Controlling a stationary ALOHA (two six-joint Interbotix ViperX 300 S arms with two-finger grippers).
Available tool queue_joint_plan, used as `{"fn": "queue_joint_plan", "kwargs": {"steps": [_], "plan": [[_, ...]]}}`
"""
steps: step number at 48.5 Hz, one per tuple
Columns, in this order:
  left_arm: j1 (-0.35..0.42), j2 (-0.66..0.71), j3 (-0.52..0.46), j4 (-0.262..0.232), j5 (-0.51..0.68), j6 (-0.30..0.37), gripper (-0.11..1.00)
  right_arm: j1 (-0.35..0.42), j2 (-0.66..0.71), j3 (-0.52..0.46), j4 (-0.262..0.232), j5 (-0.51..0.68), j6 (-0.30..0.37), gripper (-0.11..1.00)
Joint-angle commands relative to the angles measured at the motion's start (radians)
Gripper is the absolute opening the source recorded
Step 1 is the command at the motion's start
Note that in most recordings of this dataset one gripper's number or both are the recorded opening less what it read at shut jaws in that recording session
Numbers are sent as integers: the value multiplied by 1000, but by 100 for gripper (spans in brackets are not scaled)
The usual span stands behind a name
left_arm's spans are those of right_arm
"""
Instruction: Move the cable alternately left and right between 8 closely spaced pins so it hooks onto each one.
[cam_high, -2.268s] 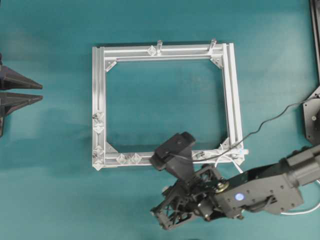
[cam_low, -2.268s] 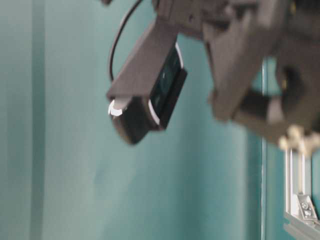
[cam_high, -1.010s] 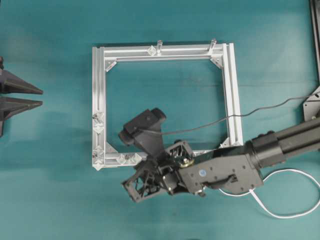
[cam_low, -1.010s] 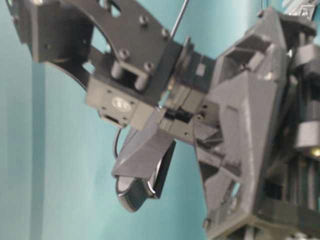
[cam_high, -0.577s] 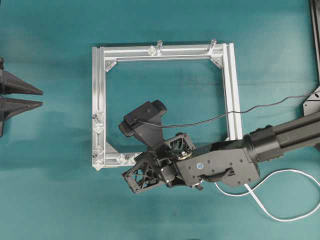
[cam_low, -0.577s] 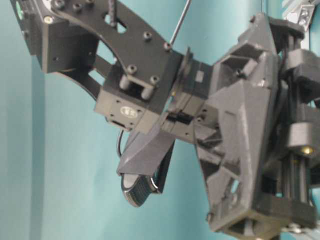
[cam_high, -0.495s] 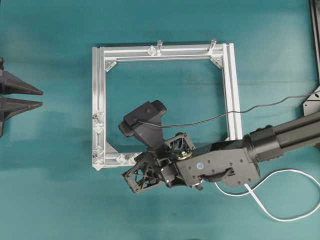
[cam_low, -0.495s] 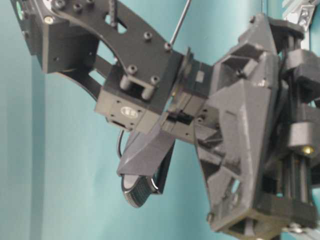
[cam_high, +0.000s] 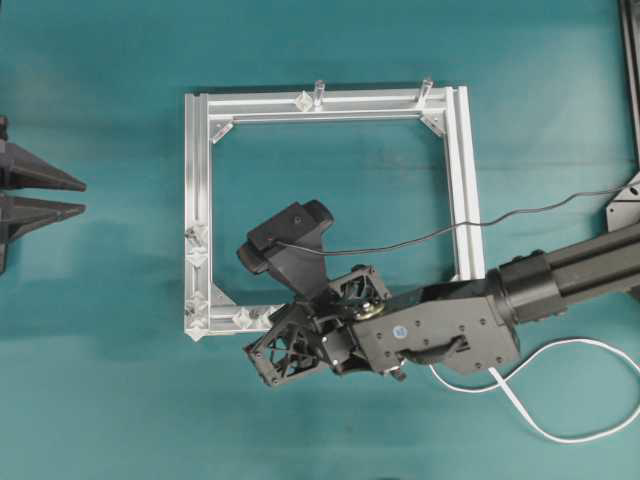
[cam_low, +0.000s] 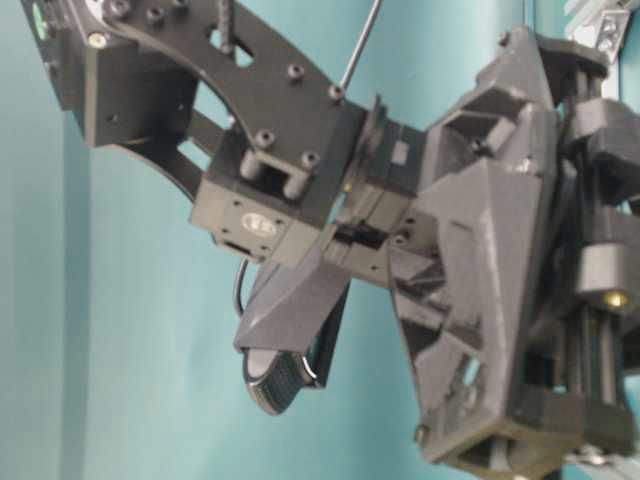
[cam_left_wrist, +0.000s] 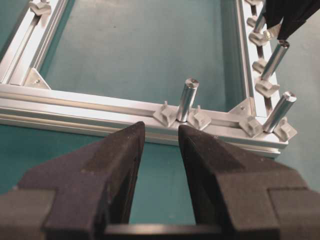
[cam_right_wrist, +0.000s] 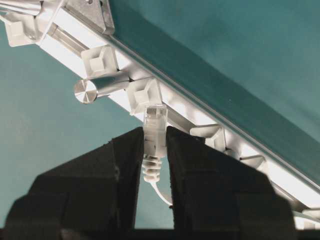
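Mid-threading along the frame's (cam_high: 197, 200) bottom rail: right gripper (cam_right_wrist: 154, 150) jaws clamped on the cable's (cam_high: 560, 395) clear plug (cam_right_wrist: 154, 122), tip near a pin (cam_right_wrist: 144, 93) at 10 o'clock. Slack looped on the table at 4 o'clock. Left gripper (cam_left_wrist: 158, 150) partly open, empty. Next, probably: swing sideways past this pin, keeping tension.

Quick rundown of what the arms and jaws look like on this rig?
Both are matte black. The right arm has a tubular forearm, a boxy wrist with a small blue round mark, an open skeletal bracket and a black wrist camera trailing a thin dark wire. Right gripper and left gripper have thick, wedge-shaped, grainy jaws.
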Motion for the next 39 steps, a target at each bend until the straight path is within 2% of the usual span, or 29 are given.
{"fn": "queue_joint_plan", "kwargs": {"steps": [1,19,25,39], "plan": [[-5,6,-11,3,-11,-8,36,0,-20,-9,-5,-2,-2,17],[-5,6,-12,3,-11,-8,37,-25,-21,-9,-11,-2,-8,17],[-5,6,-14,3,-11,-8,36,-44,-26,-9,-26,-2,-35,17],[-3,8,-11,3,-11,-8,36,-120,-37,-9,-28,-2,-103,18]]}}
